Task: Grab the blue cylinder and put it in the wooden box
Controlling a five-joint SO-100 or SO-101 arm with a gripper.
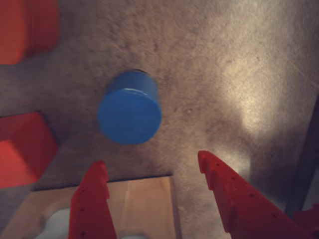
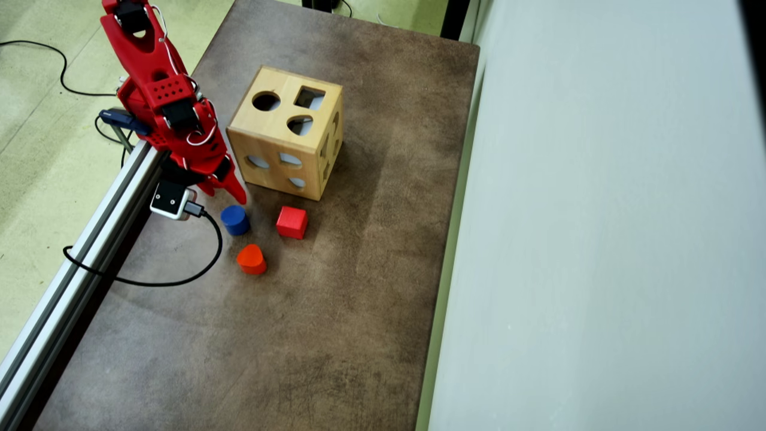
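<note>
The blue cylinder (image 1: 129, 112) (image 2: 235, 219) stands upright on the brown mat, its flat round top showing. My red gripper (image 1: 152, 160) (image 2: 226, 193) hovers just short of it, open, with nothing between the fingers; in the wrist view the cylinder lies a little beyond the left fingertip. The wooden box (image 2: 287, 131), a light-wood cube with round, square and rounded holes, stands beside the arm. In the wrist view only its top corner (image 1: 147, 196) shows, behind the left finger.
A red cube (image 2: 292, 222) (image 1: 22, 149) sits beside the cylinder, in front of the box. An orange rounded block (image 2: 251, 259) (image 1: 25, 27) lies past the cylinder. A camera cable (image 2: 179, 278) loops over the mat, and an aluminium rail (image 2: 90, 239) runs along its left edge.
</note>
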